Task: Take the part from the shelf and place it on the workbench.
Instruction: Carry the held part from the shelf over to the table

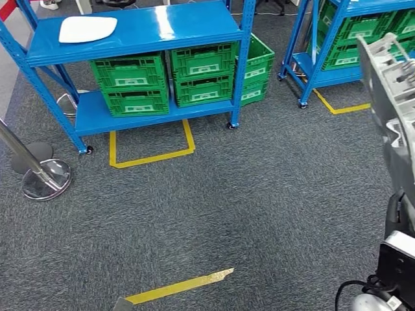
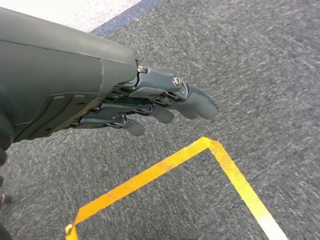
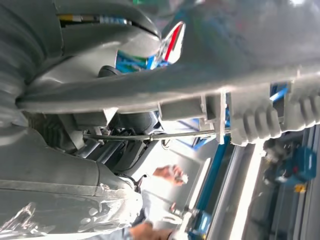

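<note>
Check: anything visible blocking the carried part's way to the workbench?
Cannot judge fully: the views don't include a workbench. The grey part is held up by the right hand. Ahead lie open carpet, blue shelves and a stanchion base.

Even bright overhead light gives white glare on the blue shelf (image 1: 146, 29) top, while the right wrist view is blurred and overexposed in places

L hand (image 2: 151, 100): smooth matte dark-grey cover along the back, darker slim fingers w/ rounded tips, bare linkage rods, two small silver screws near the knuckles. R hand (image 3: 75, 165): grey ribbed cover, glossy grey shell, thin metal rod. R arm (image 1: 397, 259) in head view: black housing, white block, silver end, looped black cable.
</note>
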Available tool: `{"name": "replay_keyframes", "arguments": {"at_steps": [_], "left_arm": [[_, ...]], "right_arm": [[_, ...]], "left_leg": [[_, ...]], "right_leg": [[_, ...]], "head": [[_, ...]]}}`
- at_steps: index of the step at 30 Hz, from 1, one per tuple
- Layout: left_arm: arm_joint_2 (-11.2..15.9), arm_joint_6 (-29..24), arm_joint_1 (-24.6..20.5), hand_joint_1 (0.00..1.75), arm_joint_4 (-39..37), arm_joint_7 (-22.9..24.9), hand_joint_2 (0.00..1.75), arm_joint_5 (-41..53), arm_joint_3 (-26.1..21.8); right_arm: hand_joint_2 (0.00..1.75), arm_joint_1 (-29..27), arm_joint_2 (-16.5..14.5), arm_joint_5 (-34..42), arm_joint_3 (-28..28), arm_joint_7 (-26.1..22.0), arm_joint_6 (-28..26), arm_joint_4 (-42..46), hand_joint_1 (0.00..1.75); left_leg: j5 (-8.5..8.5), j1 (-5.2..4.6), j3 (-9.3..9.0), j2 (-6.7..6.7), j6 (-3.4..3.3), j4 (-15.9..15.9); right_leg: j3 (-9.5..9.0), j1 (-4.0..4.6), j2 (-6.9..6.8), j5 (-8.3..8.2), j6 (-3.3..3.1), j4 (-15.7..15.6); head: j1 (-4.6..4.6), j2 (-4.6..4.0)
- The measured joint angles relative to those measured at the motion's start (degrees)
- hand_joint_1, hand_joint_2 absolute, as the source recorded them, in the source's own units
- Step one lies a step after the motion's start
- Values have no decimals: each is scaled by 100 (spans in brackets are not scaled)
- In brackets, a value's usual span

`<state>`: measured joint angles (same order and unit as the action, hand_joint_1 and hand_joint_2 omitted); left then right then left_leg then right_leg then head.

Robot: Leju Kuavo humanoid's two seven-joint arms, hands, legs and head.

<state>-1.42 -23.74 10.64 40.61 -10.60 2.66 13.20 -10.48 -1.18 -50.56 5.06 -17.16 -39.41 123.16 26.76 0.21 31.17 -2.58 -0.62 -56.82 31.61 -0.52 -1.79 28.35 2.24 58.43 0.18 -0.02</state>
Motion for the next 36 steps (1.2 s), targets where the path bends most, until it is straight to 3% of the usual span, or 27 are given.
{"name": "replay_keyframes", "arguments": {"at_steps": [3,13,15,16,17,19,21,23,26,27,28,29,31,33,36], "left_arm": [[-2,1,-3,0,0,-5,175,7,-15],[-2,1,-6,0,0,-7,175,8,-22],[-1,1,-5,0,0,-7,175,16,-36],[-2,5,-2,0,0,-7,175,29,-53],[-5,11,12,0,1,-3,175,69,-90],[-26,31,61,0,28,13,175,203,-224],[-60,47,102,0,75,25,175,316,-340],[-87,56,112,0,104,26,175,351,-395],[-108,63,127,0,115,26,175,373,-447],[-114,64,134,0,116,26,175,377,-457],[-122,66,139,0,116,26,175,381,-466],[-131,66,141,0,116,26,175,383,-474],[-146,68,141,0,120,26,175,390,-499],[-155,71,143,0,134,26,175,409,-537],[-161,75,151,0,156,26,175,452,-577]], "right_arm": [[175,20,1,-2,74,3,0,22,175],[175,18,0,-3,108,1,0,31,175],[175,21,-1,-4,137,-17,-1,49,175],[175,23,-1,-2,166,-42,-1,60,175],[175,25,-1,30,249,-95,-2,85,175],[175,28,-4,152,525,-236,-3,180,175],[175,22,-14,251,758,-321,-4,274,175],[175,30,-24,269,839,-340,-5,308,175],[175,45,-29,282,897,-372,-7,324,175],[175,37,-30,285,909,-375,-7,324,175],[175,30,-31,286,920,-376,-7,325,175],[175,28,-32,287,929,-376,-7,326,175],[175,38,-34,298,941,-385,-7,338,175],[175,47,-43,338,973,-405,-7,358,175],[175,36,-66,402,1049,-435,-7,377,175]], "left_leg": [[-15,-26,13,-69,72,-19],[-4,-22,16,-97,104,-31],[155,-12,77,14,153,-191],[365,-5,219,85,176,-528],[472,-1,331,158,173,-823],[374,-24,230,366,52,-674],[61,-32,-79,483,-64,16],[-11,-1,-92,375,-90,108],[-41,8,-73,211,-109,139],[-44,6,-67,157,-105,137],[-47,6,-62,107,-99,136],[-49,7,-62,64,-89,132],[-40,-4,-63,-1,-46,104],[-14,-31,-65,-40,25,68],[9,-24,-90,-94,126,53]], "right_leg": [[-39,21,58,-23,-87,-104],[-23,7,101,-45,-126,-107],[-16,-15,131,-70,-173,-117],[-2,-19,158,-84,-199,-118],[13,-12,228,-98,-222,-115],[74,-7,454,-148,-179,-106],[145,-12,614,-185,-83,-93],[299,-5,490,-15,-29,152],[768,-29,259,531,52,1198],[856,-43,237,606,78,1434],[837,-56,221,576,98,1461],[693,-69,196,447,112,1246],[192,-80,49,146,121,414],[-110,-73,-51,35,61,-120],[-121,-56,26,28,-73,-170]], "head": [[-9,0],[-3,0],[-18,0],[-25,0],[-33,0],[-31,0],[-27,0],[10,0],[56,0],[56,0],[56,0],[57,0],[61,0],[50,0],[35,0]]}}
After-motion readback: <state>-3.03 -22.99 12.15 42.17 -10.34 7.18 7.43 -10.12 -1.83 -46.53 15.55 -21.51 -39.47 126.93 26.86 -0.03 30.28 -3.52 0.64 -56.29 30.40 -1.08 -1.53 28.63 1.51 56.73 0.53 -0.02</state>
